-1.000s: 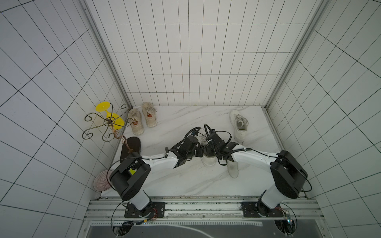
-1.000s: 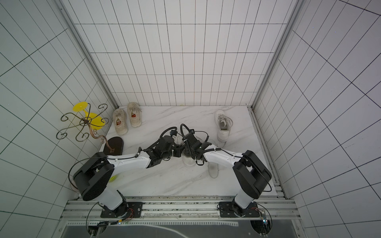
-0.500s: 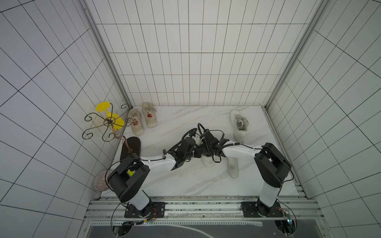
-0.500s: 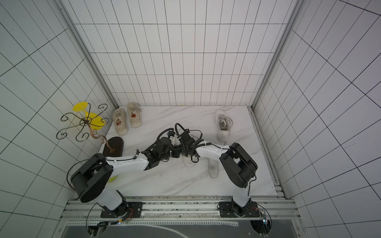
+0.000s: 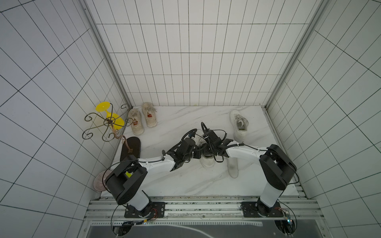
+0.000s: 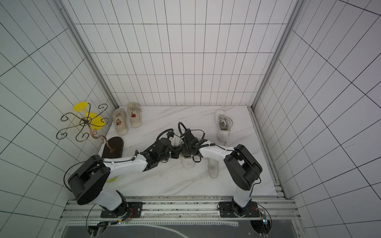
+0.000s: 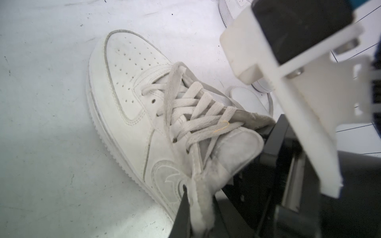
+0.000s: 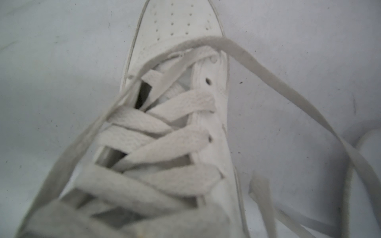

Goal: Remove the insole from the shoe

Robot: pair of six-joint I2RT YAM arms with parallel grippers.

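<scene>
A white lace-up shoe (image 5: 207, 161) (image 6: 188, 161) stands mid-floor between both arms, toe pointing to the back wall. In the left wrist view my left gripper (image 7: 199, 195) is shut on the fuzzy collar edge of the shoe (image 7: 127, 92), on its left side. It also shows in both top views as the left gripper (image 5: 196, 155) (image 6: 175, 153). My right gripper (image 5: 206, 151) (image 6: 184, 151) reaches down into the shoe's opening, and its jaws are hidden there. The right wrist view shows only the laces and toe of the shoe (image 8: 212, 123). The insole is hidden inside the shoe.
A flat white insole-shaped piece (image 5: 233, 169) lies just right of the shoe. Another white sneaker (image 5: 239, 125) stands at the back right and a beige pair (image 5: 142, 119) at the back left. A black sandal (image 5: 131, 148), a wire stand (image 5: 107, 123) and a pink plate (image 5: 100, 182) line the left wall.
The right arm's elbow has swung in to the left and its gripper has pushed deeper over the shoe opening and closed. The left arm has hardly moved.
</scene>
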